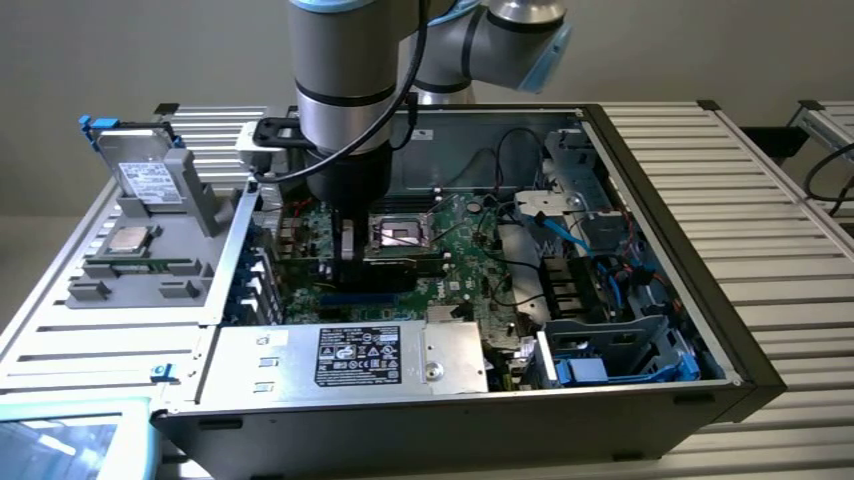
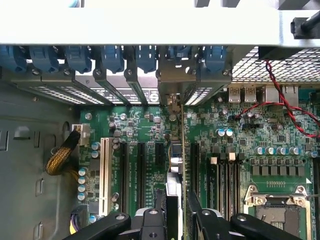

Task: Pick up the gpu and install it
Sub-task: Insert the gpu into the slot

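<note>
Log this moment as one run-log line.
gripper: holding flat black gpu card | card: upright over slots of green motherboard | seating: cannot tell

Silver arm (image 1: 344, 60) with blue joint cap (image 1: 545, 55) and black gripper (image 2: 176, 195).

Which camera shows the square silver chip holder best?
The exterior view: the chip holder shows nearly whole, from above. The wrist view catches part of the chip holder, cut off at the picture's edge.

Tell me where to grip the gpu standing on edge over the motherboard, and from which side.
Take the gpu by its upper long edge, from straight above, jaws on its two flat faces. It stands thin edge up over the motherboard, leaving only that edge free. The gripper holds it so.
</note>
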`<state>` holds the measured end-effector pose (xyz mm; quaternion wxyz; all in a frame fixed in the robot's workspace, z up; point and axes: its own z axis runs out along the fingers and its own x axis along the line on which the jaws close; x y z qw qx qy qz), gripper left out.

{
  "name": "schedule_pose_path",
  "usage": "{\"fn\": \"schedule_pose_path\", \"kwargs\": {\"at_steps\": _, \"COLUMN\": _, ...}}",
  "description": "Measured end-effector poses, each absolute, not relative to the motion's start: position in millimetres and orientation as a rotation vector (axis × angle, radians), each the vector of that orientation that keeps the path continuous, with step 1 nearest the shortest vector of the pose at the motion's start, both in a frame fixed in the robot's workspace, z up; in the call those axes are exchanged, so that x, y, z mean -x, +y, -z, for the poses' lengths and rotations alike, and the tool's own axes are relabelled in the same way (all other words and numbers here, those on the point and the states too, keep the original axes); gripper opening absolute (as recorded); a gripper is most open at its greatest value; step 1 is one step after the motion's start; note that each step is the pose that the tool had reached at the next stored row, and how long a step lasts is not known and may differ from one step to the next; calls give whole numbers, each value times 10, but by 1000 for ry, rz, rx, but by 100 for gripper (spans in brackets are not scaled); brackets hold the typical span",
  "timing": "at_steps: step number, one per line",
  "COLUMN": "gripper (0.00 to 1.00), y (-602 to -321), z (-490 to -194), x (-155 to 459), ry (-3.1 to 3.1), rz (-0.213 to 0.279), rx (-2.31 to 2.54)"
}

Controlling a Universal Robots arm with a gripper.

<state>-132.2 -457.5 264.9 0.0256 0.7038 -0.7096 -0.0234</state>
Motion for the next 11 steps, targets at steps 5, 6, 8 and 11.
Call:
{"fn": "schedule_pose_path", "kwargs": {"at_steps": 5, "gripper": 28, "y": -4575, "z": -2629, "x": 1326, "ry": -2193, "rz": 73, "rx": -2175}}
{"fn": "schedule_pose_path", "kwargs": {"at_steps": 6, "gripper": 28, "y": -4575, "z": -2626, "x": 1327, "ry": -2193, "rz": 73, "rx": -2175}}
{"fn": "schedule_pose_path", "kwargs": {"at_steps": 8, "gripper": 28, "y": -4575, "z": -2619, "x": 1330, "ry": -2193, "rz": 74, "rx": -2175}}
{"fn": "schedule_pose_path", "kwargs": {"at_steps": 11, "gripper": 28, "y": -4575, "z": -2617, "x": 1330, "ry": -2193, "rz": 74, "rx": -2175}}
